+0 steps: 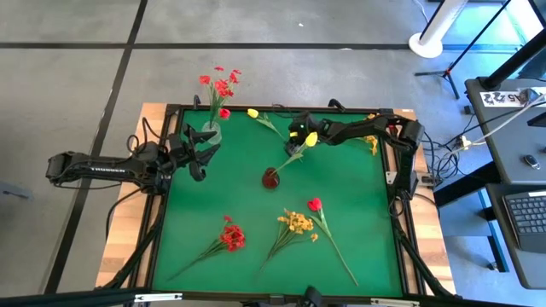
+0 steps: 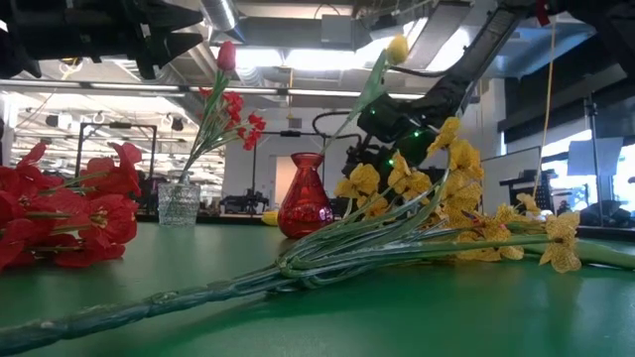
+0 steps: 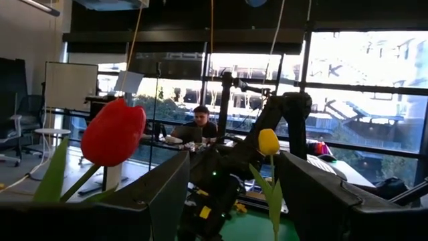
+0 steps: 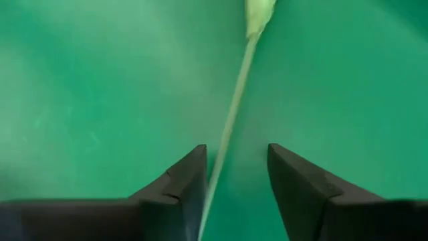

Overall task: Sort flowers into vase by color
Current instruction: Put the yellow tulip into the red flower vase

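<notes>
My left gripper (image 1: 203, 153) (image 3: 231, 201) hangs open in the air just left of the clear glass vase (image 1: 211, 132) (image 2: 179, 203). That vase holds a red spray and a red tulip (image 3: 114, 132). A yellow tulip (image 1: 311, 139) (image 2: 397, 48) leans out of the red vase (image 1: 270, 177) (image 2: 305, 196) by its stem. My right gripper (image 1: 297, 136) (image 4: 237, 181) is open above the table beside that tulip. A thin green stem (image 4: 231, 114) runs between its fingers. Another yellow tulip (image 1: 252, 112) lies flat at the far edge. My right gripper points down at the table with the thin stem (image 4: 212, 181) running between its open fingers, close along the inner edge of one finger (image 4: 190, 181). I cannot tell whether the stem touches that finger.
Near the front edge lie a red spray (image 1: 230, 237) (image 2: 69, 213), a yellow spray (image 1: 297, 223) (image 2: 437, 198) and a red tulip (image 1: 315, 205). Another yellow spray (image 1: 371, 141) lies under the right arm. A person (image 3: 200, 124) sits in the room beyond the table.
</notes>
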